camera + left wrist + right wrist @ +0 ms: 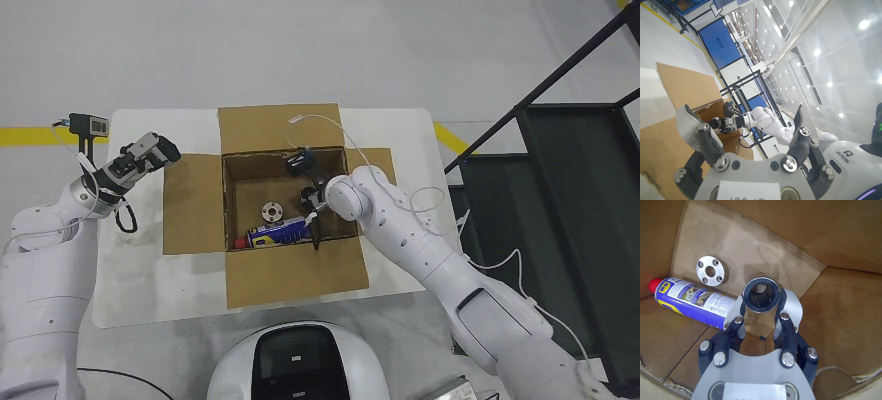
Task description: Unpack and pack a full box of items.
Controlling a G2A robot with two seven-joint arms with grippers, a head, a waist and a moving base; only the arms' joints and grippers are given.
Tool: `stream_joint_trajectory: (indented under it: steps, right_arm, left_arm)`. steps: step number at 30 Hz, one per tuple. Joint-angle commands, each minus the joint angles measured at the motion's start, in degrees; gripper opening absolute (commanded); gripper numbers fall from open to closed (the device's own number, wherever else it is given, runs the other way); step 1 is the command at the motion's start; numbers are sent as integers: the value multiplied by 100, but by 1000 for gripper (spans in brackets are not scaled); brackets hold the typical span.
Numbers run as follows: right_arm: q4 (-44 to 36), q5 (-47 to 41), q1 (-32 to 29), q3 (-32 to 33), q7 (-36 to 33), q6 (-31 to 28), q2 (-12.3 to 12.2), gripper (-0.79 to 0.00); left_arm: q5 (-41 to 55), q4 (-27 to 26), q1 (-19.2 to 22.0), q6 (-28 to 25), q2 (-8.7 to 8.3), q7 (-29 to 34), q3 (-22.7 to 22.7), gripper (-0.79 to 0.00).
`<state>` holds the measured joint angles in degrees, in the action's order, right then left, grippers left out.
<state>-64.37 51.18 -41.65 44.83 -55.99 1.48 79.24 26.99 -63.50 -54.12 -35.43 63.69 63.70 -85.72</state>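
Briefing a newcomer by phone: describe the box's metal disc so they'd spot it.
Look in the open cardboard box. On its floor, beside the blue spray can, lies a flat silver disc. Unlike the can or the gripped sleeve, it has a centre hole ringed by four smaller ones.

**Colour Reference: Box Contents**

My right gripper point(761, 300): silver-grey plates, black links. The sleeve point(761, 294) is black with a silver rim. The spray can point(693, 298) is blue, yellow-banded, red-capped. The flange point(710, 271) is silver, the box point(829, 247) brown.
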Motion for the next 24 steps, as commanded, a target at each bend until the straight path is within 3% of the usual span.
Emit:
stream_joint_trajectory:
  steps: [1,16,17,18,19,20,24]
  right_arm:
    - [22,-11,17,-5,-27,-19,12,0]
    - [775,-204,363,-310,192,-85,300,0]
    - [886,-232,396,-345,204,-86,332,-89]
    - [975,-255,432,-381,219,-97,364,-419]
    - [1061,-287,462,-409,243,-114,393,-557]
    - [1149,-311,489,-433,259,-116,421,-757]
    - [1383,-354,581,-505,335,-155,510,-785]
  left_arm:
    - [0,0,0,0,0,0,0,0]
    - [0,0,0,0,0,0,0,0]
    - [0,0,0,0,0,0,0,0]
    - [0,0,0,0,0,0,0,0]
    - [0,0,0,0,0,0,0,0]
    - [0,0,0,0,0,0,0,0]
    - [0,0,0,0,0,0,0,0]
